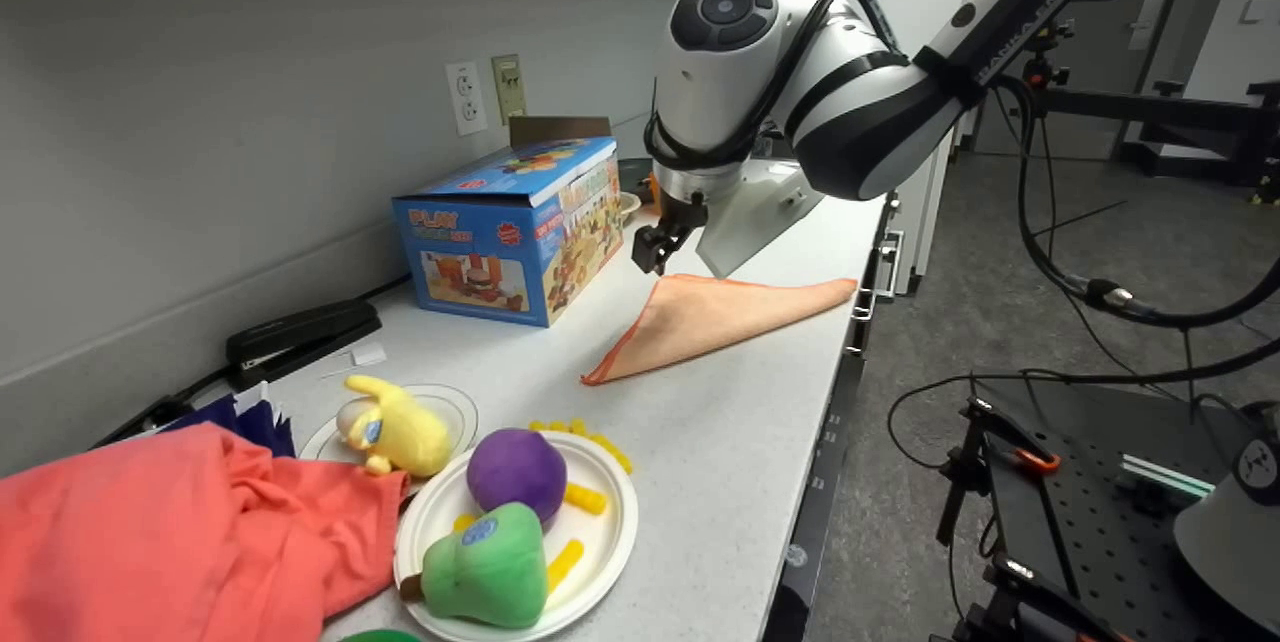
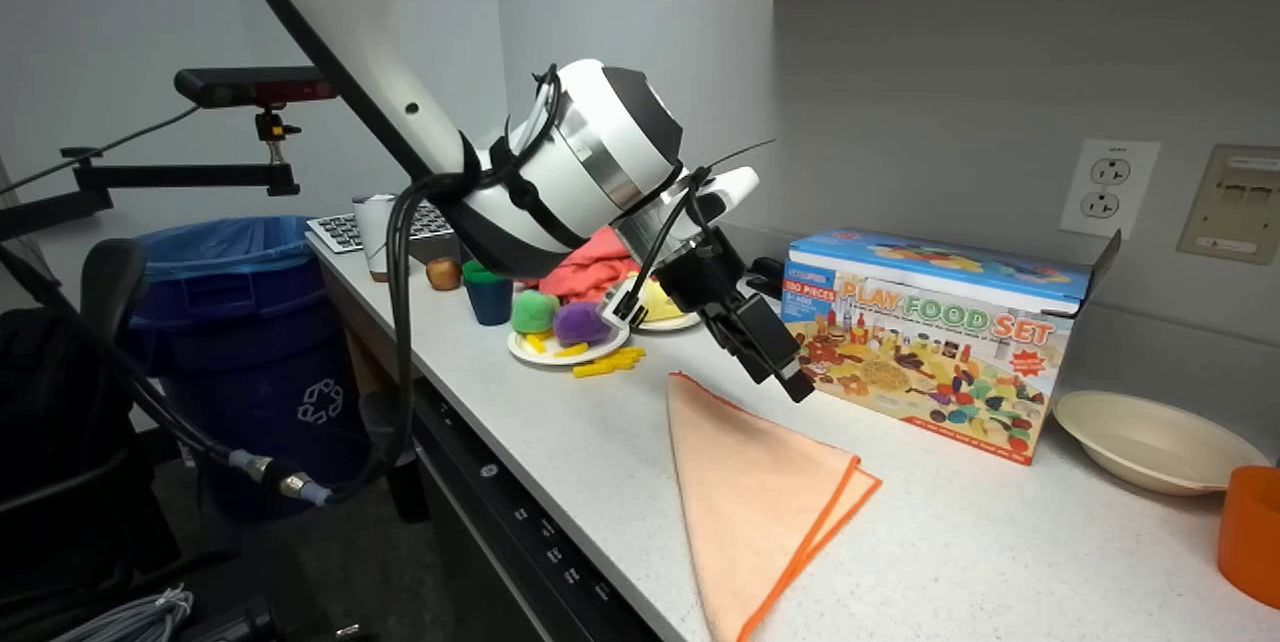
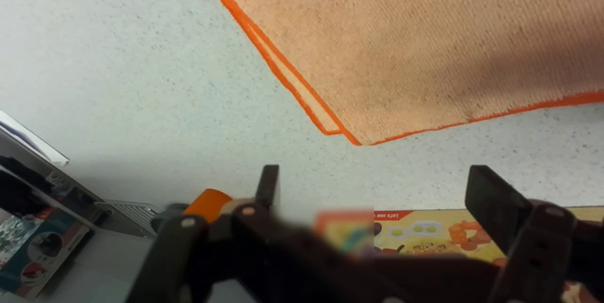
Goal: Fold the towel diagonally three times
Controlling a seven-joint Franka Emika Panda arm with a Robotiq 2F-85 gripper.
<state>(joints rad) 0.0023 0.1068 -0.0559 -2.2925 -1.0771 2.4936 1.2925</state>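
The towel is peach with orange edging. It lies on the counter folded into a triangle and shows in both exterior views [image 1: 725, 317] [image 2: 755, 497]. In the wrist view the towel [image 3: 424, 43] fills the top right, with one corner pointing toward the gripper and two edge layers slightly offset. My gripper [image 3: 374, 171] is open and empty, its fingers wide apart. It hovers above the counter just beyond that corner, between the towel and the food box. The gripper also shows in both exterior views [image 1: 655, 257] [image 2: 790, 377], apart from the towel.
A blue play food box [image 1: 475, 267] [image 2: 920, 362] stands against the wall beside the gripper. A plate [image 1: 610, 562] with plush toys, a stapler [image 1: 300, 332] and a red cloth [image 1: 200, 532] are further along. A beige bowl [image 2: 1150, 442] and an orange cup [image 2: 1250, 532] stand at the opposite end.
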